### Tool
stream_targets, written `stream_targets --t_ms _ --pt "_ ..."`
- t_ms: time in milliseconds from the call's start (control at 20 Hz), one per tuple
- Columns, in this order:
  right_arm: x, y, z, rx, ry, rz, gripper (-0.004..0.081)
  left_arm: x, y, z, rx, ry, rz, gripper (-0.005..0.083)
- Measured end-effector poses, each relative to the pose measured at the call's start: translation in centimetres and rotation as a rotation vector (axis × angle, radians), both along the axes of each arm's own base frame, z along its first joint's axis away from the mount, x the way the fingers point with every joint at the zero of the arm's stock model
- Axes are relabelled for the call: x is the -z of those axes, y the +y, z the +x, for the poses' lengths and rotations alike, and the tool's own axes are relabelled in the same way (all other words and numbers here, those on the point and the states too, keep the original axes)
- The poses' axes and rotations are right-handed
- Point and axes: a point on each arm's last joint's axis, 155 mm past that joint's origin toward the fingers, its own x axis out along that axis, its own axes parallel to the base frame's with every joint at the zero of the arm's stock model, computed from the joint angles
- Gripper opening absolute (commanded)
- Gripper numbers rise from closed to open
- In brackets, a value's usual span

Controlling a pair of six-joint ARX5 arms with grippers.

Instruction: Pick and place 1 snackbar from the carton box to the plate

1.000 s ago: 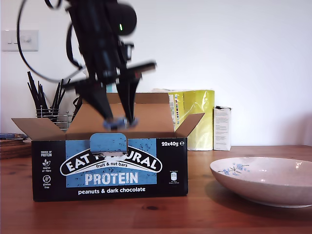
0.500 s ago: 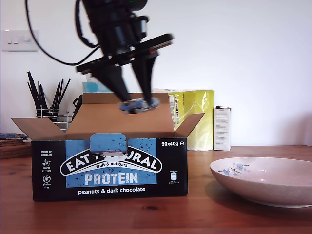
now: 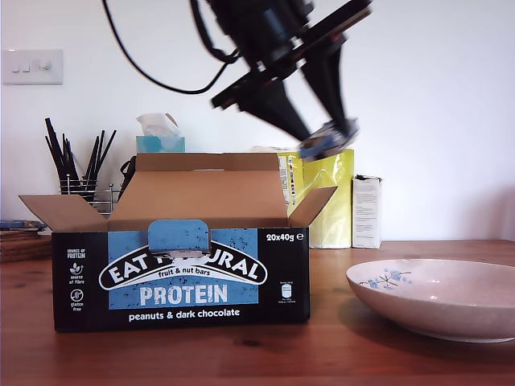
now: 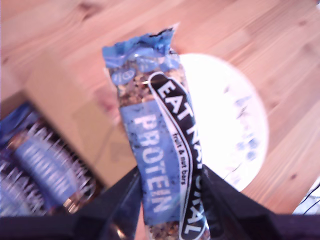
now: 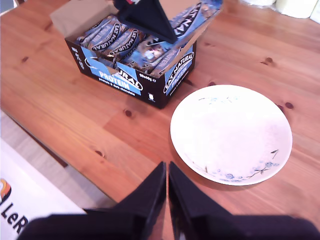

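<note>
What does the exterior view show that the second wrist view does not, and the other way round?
Only the exterior view: the tissue box, the yellow-green packet and the white carton behind the box.
Only the second wrist view: the bars packed inside the box, and my second hand, shut and empty.
Both: the box, the plate and the snackbar in my first hand.

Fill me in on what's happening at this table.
My first gripper holds a snackbar in its jaws, in the air between the open carton box and the plate. The plate is empty, and more bars remain in the box. My second gripper hangs shut above the table, holding nothing.
</note>
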Motion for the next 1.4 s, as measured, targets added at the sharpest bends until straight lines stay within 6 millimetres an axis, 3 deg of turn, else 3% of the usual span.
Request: stream_targets --t_ms 200,450,750,850,1000,1400 --pt "0.3 -0.6 -0.5 0.024 0.013 0.010 -0.0013 -2.1 -3.2 -0.7 0.059 -0.067 -0.103 0.0157" --pt "0.4 -0.8 -0.5 0.034 0.017 0.003 -0.0013 -3.6 -5.5 -1.4 0.103 -0.108 -0.180 0.0157" --pt "0.6 -2.9 0.2 0.152 0.010 -0.037 -0.0013 -2.8 -7.0 -1.5 0.124 -0.115 -0.197 0.0157" --pt "-0.4 -3.5 0.2 0.171 -0.013 -0.035 -0.0013 -2.4 -7.2 -1.5 0.126 -0.112 -0.193 0.0157" --pt "-2.1 -3.7 0.0 0.174 -0.046 -0.009 -0.0013 -1.8 -8.1 -1.1 0.135 -0.099 -0.187 0.0157" --pt "-2.0 -3.8 -0.1 0.175 -0.042 -0.012 -0.0013 0.3 -11.9 -0.6 0.234 -0.113 -0.094 0.0157"
